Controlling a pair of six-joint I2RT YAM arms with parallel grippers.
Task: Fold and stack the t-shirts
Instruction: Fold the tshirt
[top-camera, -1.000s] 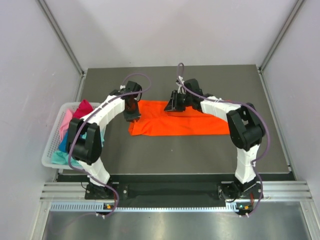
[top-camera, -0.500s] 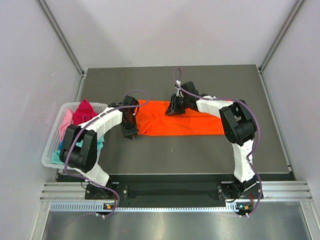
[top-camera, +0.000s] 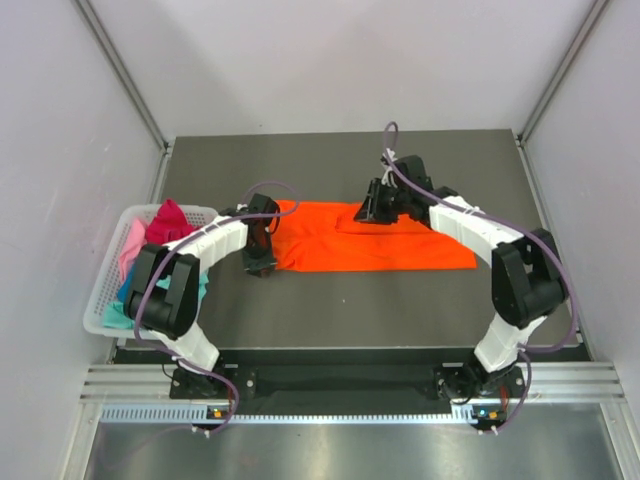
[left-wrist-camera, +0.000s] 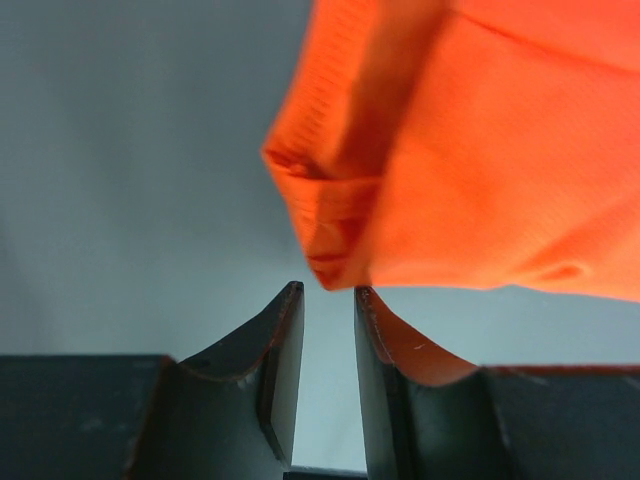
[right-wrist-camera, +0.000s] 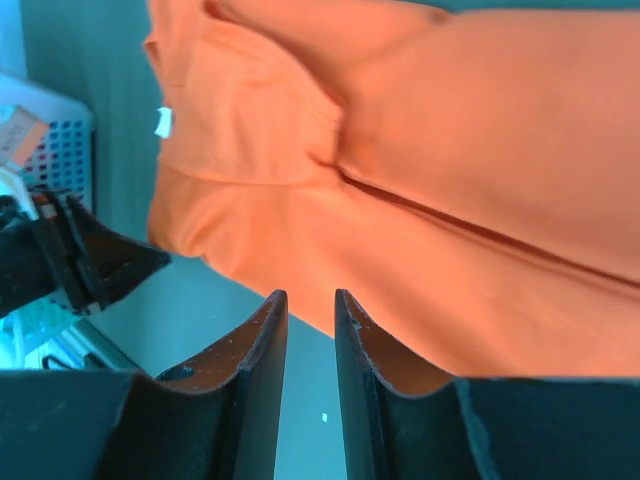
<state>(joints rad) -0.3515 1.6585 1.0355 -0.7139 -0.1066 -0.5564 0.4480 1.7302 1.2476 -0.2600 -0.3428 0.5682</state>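
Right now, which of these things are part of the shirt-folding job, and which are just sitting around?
Part of the job:
- orange t-shirt, lying out between the two arms
- magenta shirt, pale pink shirt and teal shirt, heaped at the left

Just there:
- white basket, holding those three shirts
- dark table, under everything

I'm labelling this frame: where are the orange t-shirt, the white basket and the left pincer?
orange t-shirt (top-camera: 380, 250), top view, middle of the cloth.
white basket (top-camera: 99, 292), top view, its left wall.
left pincer (left-wrist-camera: 327, 292), left wrist view, between the fingertips.
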